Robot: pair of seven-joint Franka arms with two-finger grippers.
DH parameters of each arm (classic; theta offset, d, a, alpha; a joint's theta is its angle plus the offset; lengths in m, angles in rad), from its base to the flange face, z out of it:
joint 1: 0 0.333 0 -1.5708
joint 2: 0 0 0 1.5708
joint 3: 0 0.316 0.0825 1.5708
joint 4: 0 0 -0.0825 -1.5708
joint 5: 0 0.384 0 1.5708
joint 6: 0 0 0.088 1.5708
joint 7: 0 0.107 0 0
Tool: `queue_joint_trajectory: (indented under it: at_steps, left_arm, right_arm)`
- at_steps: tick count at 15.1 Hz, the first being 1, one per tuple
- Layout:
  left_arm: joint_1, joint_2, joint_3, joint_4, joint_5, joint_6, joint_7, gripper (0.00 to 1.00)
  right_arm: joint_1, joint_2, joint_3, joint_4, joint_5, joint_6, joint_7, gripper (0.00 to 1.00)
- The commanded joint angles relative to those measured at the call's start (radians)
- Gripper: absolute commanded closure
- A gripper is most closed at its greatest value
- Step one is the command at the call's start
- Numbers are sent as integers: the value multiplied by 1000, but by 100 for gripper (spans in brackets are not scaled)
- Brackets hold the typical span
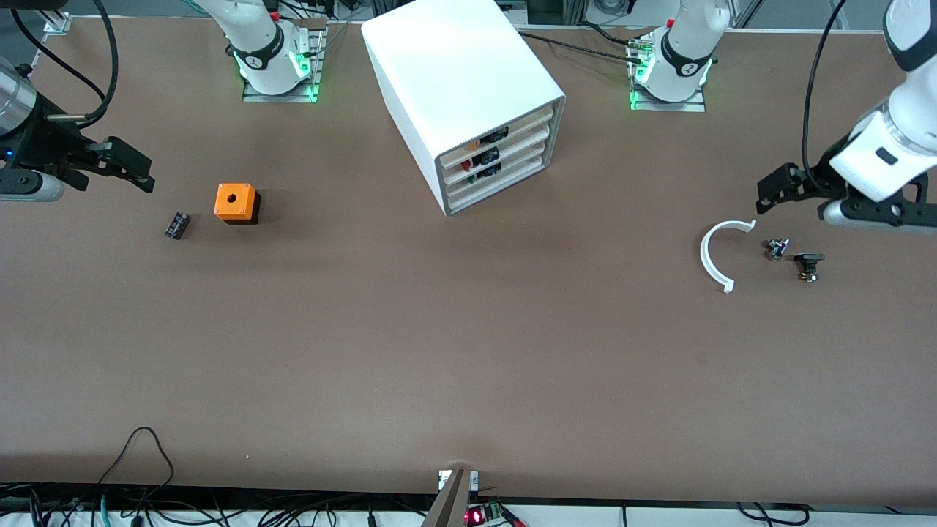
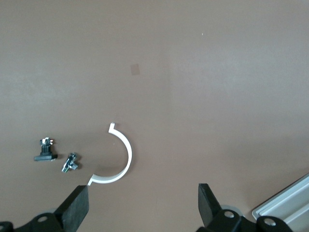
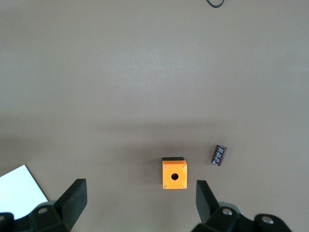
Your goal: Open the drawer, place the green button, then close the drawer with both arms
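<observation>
The white cabinet (image 1: 461,80) stands between the two arm bases. Its three drawers are all shut, and the third drawer (image 1: 512,170) has a cream front. Two tiny parts lie at the left arm's end of the table: a black one (image 1: 809,265) (image 2: 46,151) and a greyish one (image 1: 776,249) (image 2: 71,163). Neither shows a green cap, so I cannot tell which is the button. My left gripper (image 1: 768,192) (image 2: 143,203) is open and empty, up over the table by these parts. My right gripper (image 1: 128,168) (image 3: 140,200) is open and empty, up over the right arm's end of the table.
A white half-ring (image 1: 708,252) (image 2: 126,154) lies beside the two tiny parts. An orange cube with a round hole (image 1: 236,203) (image 3: 174,174) and a small black component (image 1: 176,225) (image 3: 219,155) lie near the right gripper. Cables run along the table's near edge.
</observation>
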Motion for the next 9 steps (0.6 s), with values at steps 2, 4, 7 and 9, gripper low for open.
queue_joint_trajectory:
  at_steps: [2,4,7,9]
  left_arm:
    - [-9,-25,16,-38,26,24,0,0]
    - [-9,-23,14,-34,26,16,1,0]
    - [-9,-19,8,-15,36,8,0,0]
    - [-18,-12,4,12,58,-29,0,0]
  right_arm:
    - [-10,16,14,32,-14,-25,-14,0]
    - [-8,16,14,32,-14,-25,-14,0]
    - [-8,16,14,32,-14,-24,-14,0]
    - [-8,16,15,32,-15,-26,-14,0]
